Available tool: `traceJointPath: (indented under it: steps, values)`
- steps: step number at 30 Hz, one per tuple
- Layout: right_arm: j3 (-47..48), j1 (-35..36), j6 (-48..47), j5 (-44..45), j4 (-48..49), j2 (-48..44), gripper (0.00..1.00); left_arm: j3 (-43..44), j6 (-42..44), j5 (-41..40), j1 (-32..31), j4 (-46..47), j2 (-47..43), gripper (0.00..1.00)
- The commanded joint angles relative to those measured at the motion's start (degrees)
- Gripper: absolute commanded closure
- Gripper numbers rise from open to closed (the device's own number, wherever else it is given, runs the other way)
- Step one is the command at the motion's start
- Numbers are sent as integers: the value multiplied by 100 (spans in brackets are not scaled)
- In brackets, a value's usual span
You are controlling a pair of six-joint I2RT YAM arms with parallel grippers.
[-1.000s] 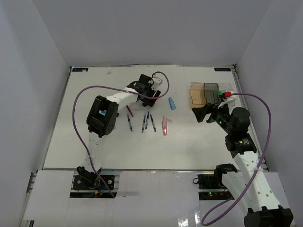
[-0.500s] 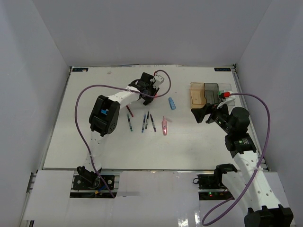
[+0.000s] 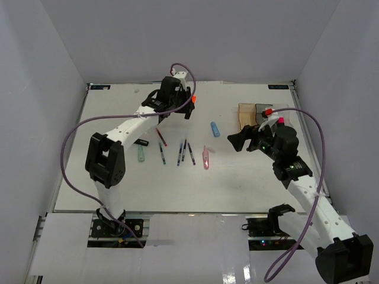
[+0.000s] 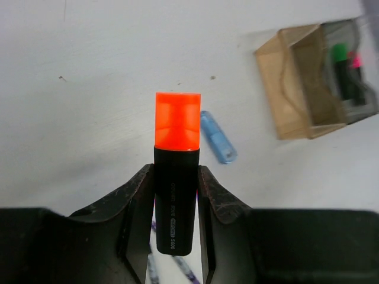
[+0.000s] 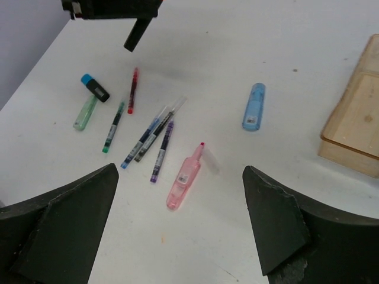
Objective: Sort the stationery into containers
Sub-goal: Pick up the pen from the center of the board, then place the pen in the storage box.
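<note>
Our left tool (image 4: 175, 177) is clenched on a black highlighter (image 4: 177, 124), orange cap pointing away from the wrist, held above the far side of the counter (image 5: 237, 35). Our right tool (image 5: 179, 177) is released, jaws wide, and hangs to the right of the pink marker (image 5: 185, 177). On the counter lie a blue marker (image 5: 253, 106), a red pen (image 5: 133, 89), four dark pens (image 5: 148, 139) and a mint marker (image 5: 84, 112) beside a blue-capped highlighter (image 5: 95, 87). The amber bin (image 4: 296, 83) looks empty. The clear bin beyond the grey one holds green- and pink-capped highlighters.
</note>
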Motion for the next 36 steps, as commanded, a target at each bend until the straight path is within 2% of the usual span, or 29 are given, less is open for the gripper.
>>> traceJointPath:
  steps: [1, 2, 11, 20, 33, 36]
  values:
    - [511, 603, 185, 568, 478, 348, 8, -676, -1498, 186, -111, 563, -1048, 76]
    - [573, 927, 185, 857, 566, 558, 7, -1052, -1787, 185, -146, 817, -1337, 76]
    - [1416, 2220, 352, 1677, 1041, 1797, 4, -2426, -2896, -17, -402, 1855, -2402, 73]
    - [1962, 2687, 370, 2275, 1217, 2642, 0, -2998, -3328, -131, -472, 2322, -2974, 75]
    - [2332, 2793, 326, 2134, 1393, 3161, 26, -3350, -3319, -228, -481, 2506, -3255, 75]
    - [2384, 2793, 326, 2108, 1419, 3249, 38, -3438, -3336, -228, -481, 2603, -3291, 75]
